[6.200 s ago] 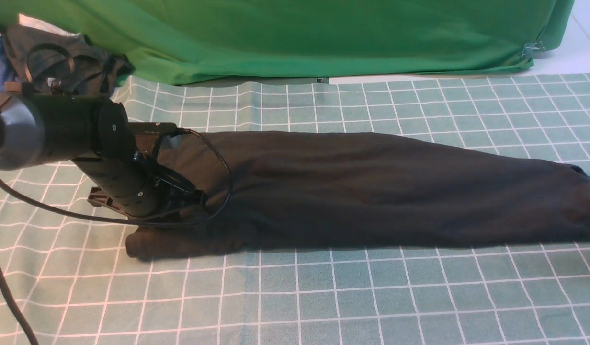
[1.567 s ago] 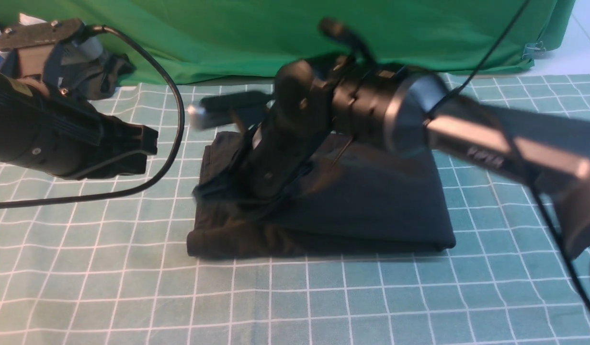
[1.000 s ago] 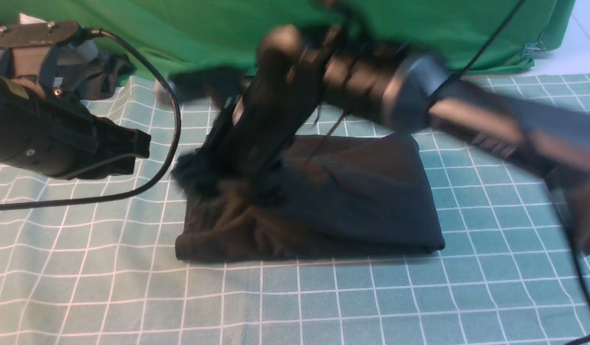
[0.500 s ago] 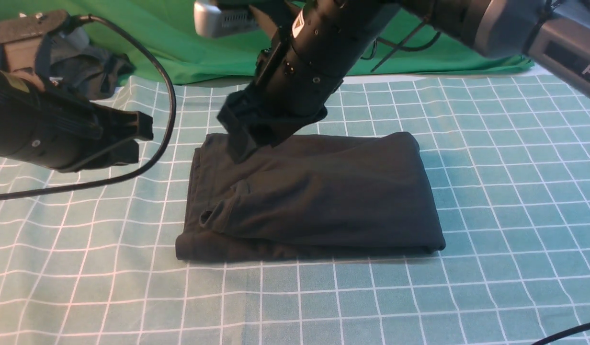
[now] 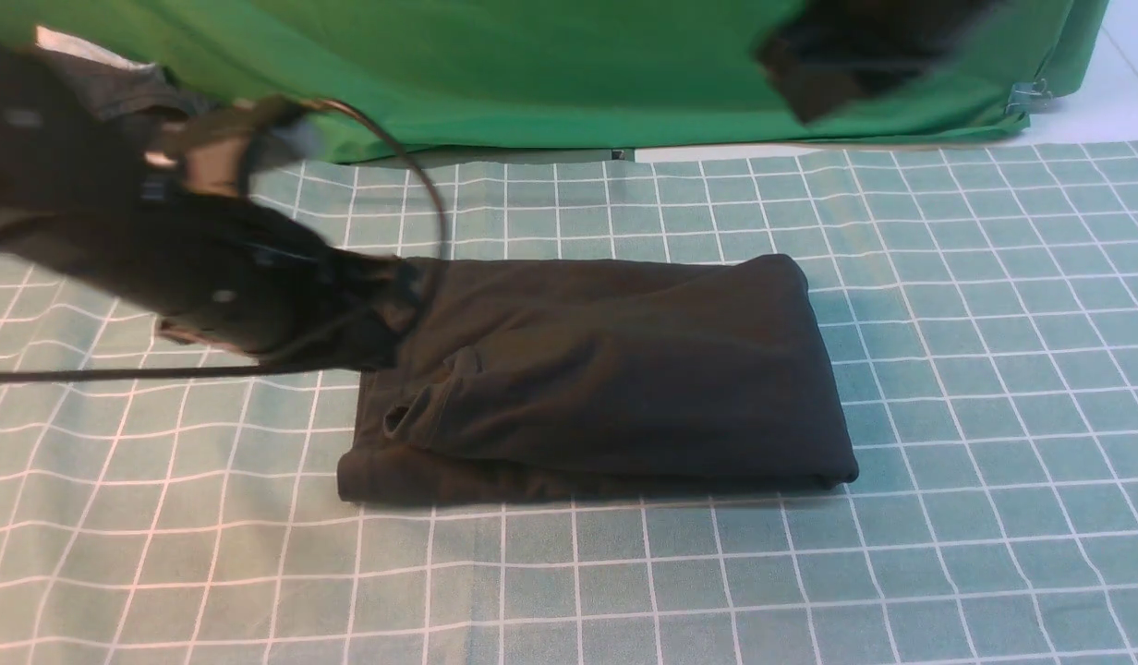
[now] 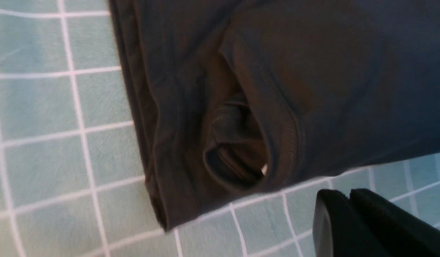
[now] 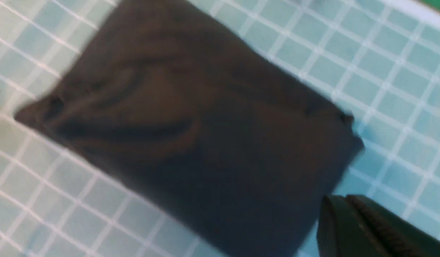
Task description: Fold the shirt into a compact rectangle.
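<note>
Shirt (image 5: 615,369) folded, flat on desk (image 5: 809,573): soft, limp, light, layers likely slip. Pinch loose cuff-side edge. Left tool (image 6: 348,210) together, empty; right tool (image 7: 343,210) together, empty.

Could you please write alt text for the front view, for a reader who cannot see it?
A black shirt lies folded into a rough rectangle on a green checked tablecloth. The blurred left arm reaches its left edge, and a bright green cloth hangs behind.

Black shirt (image 5: 615,369) folded into rectangle on checked tablecloth (image 5: 948,369), blurred left arm (image 5: 190,268) at its left end
</note>
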### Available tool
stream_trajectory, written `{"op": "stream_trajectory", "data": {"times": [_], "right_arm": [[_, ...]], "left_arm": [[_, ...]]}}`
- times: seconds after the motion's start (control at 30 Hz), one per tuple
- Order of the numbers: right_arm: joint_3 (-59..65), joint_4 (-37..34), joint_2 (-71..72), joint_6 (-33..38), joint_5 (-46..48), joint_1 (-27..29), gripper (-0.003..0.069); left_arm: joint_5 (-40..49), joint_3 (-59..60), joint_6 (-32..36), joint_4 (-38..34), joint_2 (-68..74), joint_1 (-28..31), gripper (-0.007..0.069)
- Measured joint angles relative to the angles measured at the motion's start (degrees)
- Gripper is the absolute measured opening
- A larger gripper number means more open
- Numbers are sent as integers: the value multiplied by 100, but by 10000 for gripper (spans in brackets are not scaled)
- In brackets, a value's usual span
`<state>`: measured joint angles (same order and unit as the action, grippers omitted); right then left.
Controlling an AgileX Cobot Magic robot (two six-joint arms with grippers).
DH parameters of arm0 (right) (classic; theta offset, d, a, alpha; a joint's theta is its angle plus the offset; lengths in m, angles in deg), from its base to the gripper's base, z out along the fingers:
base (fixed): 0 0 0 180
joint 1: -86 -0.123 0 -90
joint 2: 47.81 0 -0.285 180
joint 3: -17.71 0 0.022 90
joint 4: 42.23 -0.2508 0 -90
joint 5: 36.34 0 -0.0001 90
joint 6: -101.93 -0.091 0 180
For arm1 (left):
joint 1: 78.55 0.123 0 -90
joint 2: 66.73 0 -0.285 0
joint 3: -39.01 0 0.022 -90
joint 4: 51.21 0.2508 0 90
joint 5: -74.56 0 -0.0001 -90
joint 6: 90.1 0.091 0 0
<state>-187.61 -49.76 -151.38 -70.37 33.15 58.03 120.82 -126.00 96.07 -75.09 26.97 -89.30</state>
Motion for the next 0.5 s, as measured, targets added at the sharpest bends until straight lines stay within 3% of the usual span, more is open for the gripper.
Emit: {"op": "stream_trajectory", "data": {"times": [0.13,0.27,0.37,0.5], "right_arm": [[1324,5,674,181,13,226,15],[1974,5,1029,201,-83,341,15],[2334,5,1308,201,-307,391,15],[2420,-19,1415,201,-517,391,15]], "left_arm": [[-104,-506,-337,400,767,-205,72],[-110,-774,-464,524,1248,-225,182],[-103,-857,-489,526,1714,-236,342],[-1,-857,-463,278,2071,-236,433]]}}
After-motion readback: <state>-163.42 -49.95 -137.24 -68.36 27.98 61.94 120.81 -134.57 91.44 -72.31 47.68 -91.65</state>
